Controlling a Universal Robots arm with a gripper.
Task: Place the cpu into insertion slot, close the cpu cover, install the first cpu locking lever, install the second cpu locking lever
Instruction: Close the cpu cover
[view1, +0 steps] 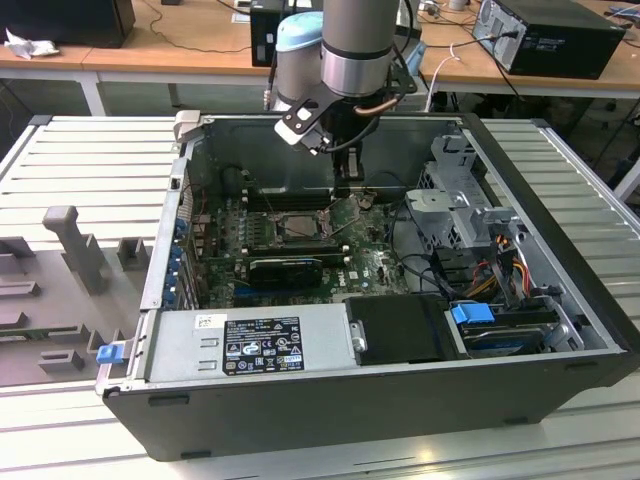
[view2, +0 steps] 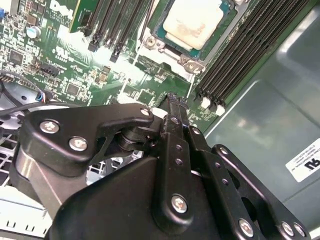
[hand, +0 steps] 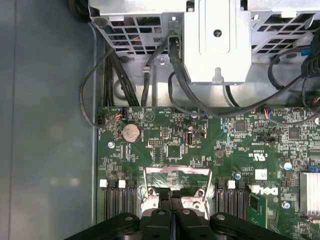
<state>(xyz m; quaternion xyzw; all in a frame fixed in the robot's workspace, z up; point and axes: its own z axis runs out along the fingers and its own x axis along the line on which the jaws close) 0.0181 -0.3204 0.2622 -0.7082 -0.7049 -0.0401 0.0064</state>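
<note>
The cpu (view2: 192, 22) lay seated in the insertion slot (view2: 150, 44), the cpu cover (hand: 175, 171) tilted open beside it. Our gripper (hand: 171, 196), fingers (view2: 172, 122) clenched together on nothing, hung at the cover's edge. We judged a slow, even downward push wisest.

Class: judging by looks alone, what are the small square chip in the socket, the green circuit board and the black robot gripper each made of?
Small square cpu: pale silvery metal top, dull sheen, smudged. Green circuit board: glossy lacquered laminate, likely fibreglass, with fine traces. Black gripper: matte jaws with bright screws; metal or hard plastic, unclear.
</note>
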